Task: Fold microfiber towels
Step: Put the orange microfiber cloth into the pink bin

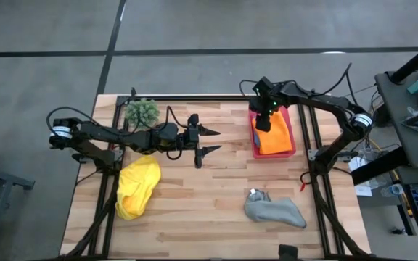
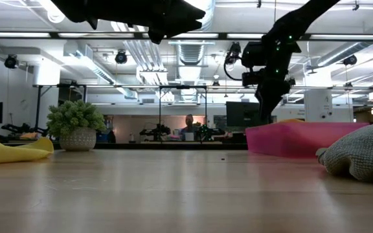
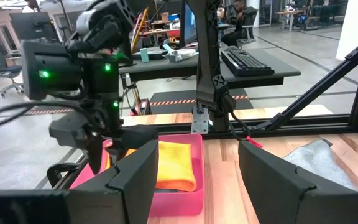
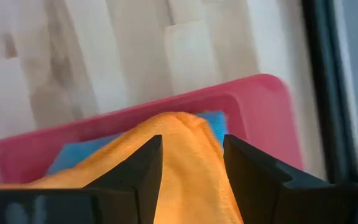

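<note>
Over the pink tray (image 1: 290,148) at the far right of the tabletop (image 1: 216,196), the right gripper (image 1: 262,125) hangs just above a folded orange towel (image 1: 276,136). Its jaws stand apart, one to each side of the orange cloth in the right wrist view, with nothing clamped between them; whether the tips touch the cloth I cannot tell. A blue towel (image 4: 73,155) lies under the orange one, its edges showing at the tray's inner wall.

Near the middle of the tabletop, the left gripper (image 1: 210,142) is held above the wood, jaws wide apart and empty, pointing toward the tray. The left wrist view looks past them to the tray, the orange towel and the right gripper over it.

A yellow towel (image 1: 137,187) lies crumpled at the left side, partly under the left arm. A grey towel (image 1: 274,210) lies rumpled at the near right, well apart from the tray. A small spiky green plant (image 1: 142,111) in a pot stands at the far left corner. A person (image 2: 189,124) sits in the room beyond the table.
</note>
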